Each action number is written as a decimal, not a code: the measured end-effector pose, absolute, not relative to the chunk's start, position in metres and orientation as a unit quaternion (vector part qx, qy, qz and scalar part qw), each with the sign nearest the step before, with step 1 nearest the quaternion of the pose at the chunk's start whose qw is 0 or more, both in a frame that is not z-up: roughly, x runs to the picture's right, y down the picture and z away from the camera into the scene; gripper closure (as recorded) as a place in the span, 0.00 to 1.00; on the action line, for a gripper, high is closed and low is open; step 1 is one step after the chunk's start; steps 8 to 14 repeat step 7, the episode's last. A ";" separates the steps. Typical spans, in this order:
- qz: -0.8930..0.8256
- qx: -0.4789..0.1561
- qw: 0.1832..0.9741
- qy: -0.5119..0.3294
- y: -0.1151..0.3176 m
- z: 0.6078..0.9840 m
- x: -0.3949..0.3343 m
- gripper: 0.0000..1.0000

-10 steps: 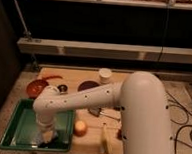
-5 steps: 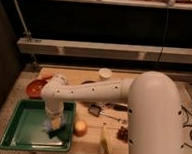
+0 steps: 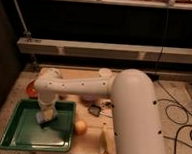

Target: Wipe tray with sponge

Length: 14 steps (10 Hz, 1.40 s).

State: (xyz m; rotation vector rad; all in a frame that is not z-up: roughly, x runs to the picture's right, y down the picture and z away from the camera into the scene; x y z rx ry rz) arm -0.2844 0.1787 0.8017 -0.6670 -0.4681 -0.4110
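Inside the green tray [image 3: 19, 135] we see our tool [image 3: 45, 118] pressing the sponge [image 3: 42, 118]; its closure we cannot tell.

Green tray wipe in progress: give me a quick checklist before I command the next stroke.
1. Sponge inside the green tray, on its upper right part: ok.
2. End effector over the tray, at the sponge: ok.
3. Firm grasp on the sponge: cannot tell, the contact cannot be made out.
4. Unwiped floor to the left and toward the near rim is free of objects: ok.
5. Orange fruit sits just outside the tray's right rim, close to the arm's path: not ok for a rightward stroke.
6. Red bowl lies beyond the tray's far left corner, apart from it: ok.
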 end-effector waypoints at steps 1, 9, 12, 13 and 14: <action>-0.209 -0.317 0.895 -0.235 0.175 0.800 -0.298 0.87; -0.260 -0.322 0.869 -0.271 0.216 0.762 -0.324 0.87; -0.260 -0.322 0.869 -0.271 0.216 0.762 -0.324 0.87; -0.260 -0.322 0.869 -0.271 0.216 0.762 -0.324 0.87; -0.260 -0.322 0.869 -0.271 0.216 0.762 -0.324 0.87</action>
